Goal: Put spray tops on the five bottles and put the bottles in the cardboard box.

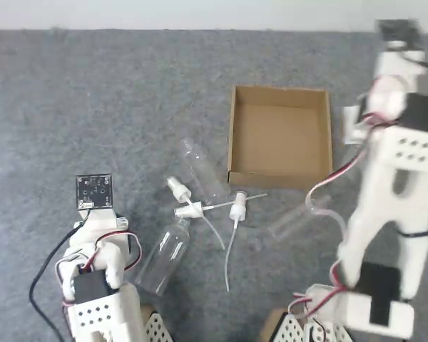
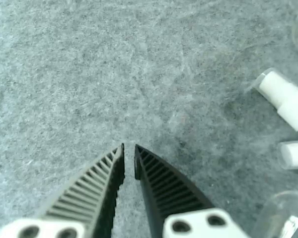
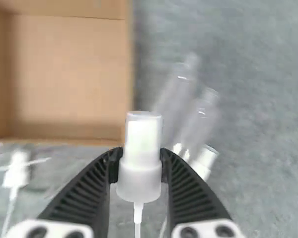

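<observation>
Hanging over the grey surface [image 1: 71, 107] at near left, the left pincer [image 2: 129, 148] has its jaws almost together, gripping nothing. Right of it, a near bottle [image 1: 164, 255] and a far bottle [image 1: 202, 169] lie uncapped beside three loose spray tops [image 1: 189, 211]. Farther right, the cardboard box [image 1: 279, 135] holds nothing. A third bottle [image 1: 294, 219] lies near it. At right, the right pincer [image 3: 140, 151] is clamped on a held spray top [image 3: 141, 129]. No bottle appears capped or boxed, so nearly the whole job remains.

White left arm [image 1: 103, 310] and right arm [image 1: 385, 192]; black motors [image 1: 91, 286]; red, white, black cables [image 1: 319, 189]; ribbed black fingers [image 2: 100, 184] on white mounts [image 2: 196, 224] with screw holes.
</observation>
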Controlling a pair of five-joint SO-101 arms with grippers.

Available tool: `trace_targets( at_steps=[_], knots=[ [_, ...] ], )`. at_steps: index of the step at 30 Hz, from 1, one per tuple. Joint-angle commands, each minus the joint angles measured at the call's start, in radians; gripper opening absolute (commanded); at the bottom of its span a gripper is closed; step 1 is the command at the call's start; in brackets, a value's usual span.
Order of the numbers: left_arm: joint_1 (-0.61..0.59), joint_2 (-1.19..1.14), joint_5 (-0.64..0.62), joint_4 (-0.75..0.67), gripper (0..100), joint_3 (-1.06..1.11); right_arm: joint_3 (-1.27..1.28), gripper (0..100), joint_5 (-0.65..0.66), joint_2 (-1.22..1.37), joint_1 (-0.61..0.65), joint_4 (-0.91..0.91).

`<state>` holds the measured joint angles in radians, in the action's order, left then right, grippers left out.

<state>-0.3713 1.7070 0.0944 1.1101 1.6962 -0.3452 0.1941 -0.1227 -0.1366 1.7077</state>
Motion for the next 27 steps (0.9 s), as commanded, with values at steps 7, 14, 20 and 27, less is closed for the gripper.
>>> trace_targets(
  at_steps=[7, 14, 20, 27],
  knots=[
    [0.003, 0.017, -0.006, 0.005, 3, -0.005, -0.060, 1.7, -0.005, -0.137, 0.545, 0.044],
    [0.003, 0.017, -0.006, 0.005, 3, -0.005, -0.060, 1.7, -0.002, -0.030, 0.825, -0.042],
    [0.003, 0.017, -0.006, 0.005, 3, -0.005, -0.060, 1.7, -0.002, 0.134, 0.941, -0.111],
    [0.003, 0.017, -0.006, 0.005, 3, -0.005, -0.060, 1.7, -0.002, 0.283, 0.951, -0.278]
  ],
)
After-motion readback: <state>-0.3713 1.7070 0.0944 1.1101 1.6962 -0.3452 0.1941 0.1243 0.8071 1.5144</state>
